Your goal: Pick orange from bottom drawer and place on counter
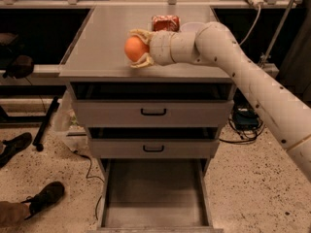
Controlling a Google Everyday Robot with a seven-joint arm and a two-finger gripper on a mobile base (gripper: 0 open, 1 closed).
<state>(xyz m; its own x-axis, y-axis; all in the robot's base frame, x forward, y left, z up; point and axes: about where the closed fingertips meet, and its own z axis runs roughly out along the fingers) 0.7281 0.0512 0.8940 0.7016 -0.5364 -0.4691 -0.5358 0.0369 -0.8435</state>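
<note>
The orange [134, 48] is a small round fruit held between the fingers of my gripper [137, 49], which is shut on it. The gripper holds it just above the front middle of the counter [107, 38], the grey flat top of the cabinet. My white arm reaches in from the right. The bottom drawer [154, 193] is pulled out at the foot of the cabinet and its tray shows nothing inside.
An orange-red snack packet [165, 23] lies at the back of the counter, with a white bowl [187, 27] partly hidden behind my arm. Two upper drawers [153, 112] with black handles stand slightly open. A person's shoes [46, 195] are on the floor at left.
</note>
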